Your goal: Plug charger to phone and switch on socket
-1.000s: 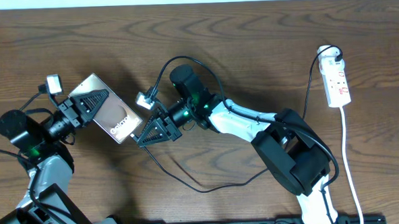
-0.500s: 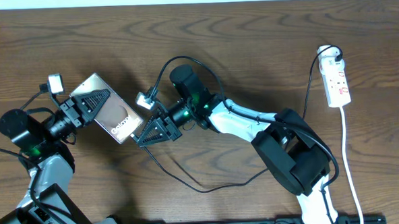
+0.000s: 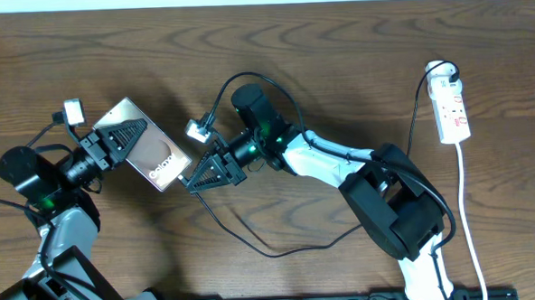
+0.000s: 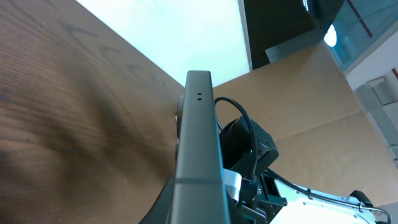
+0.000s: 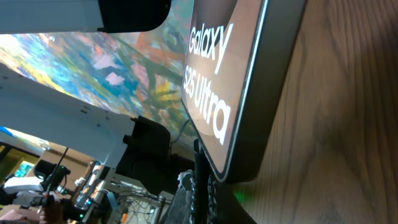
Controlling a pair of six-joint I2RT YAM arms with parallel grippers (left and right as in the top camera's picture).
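Left fingers [image 3: 122,135]: closed across the phone [image 3: 150,153]; from overhead you see it held at a slant above the left of the worktop [image 3: 335,38].
Right fingers [image 3: 207,175]: pinched on the tip of the charger [image 3: 272,253], right at the phone's lower short edge.
Left wrist view: you get only the phone's thin edge, end-on, with two small holes; its face is hidden.
Right wrist view: you can read "Galaxy S25 Ultra", and the black tip meets the phone's edge. You cannot tell whether it is seated.
Socket [image 3: 452,108]: far right, well apart from the phone, seen overhead only.
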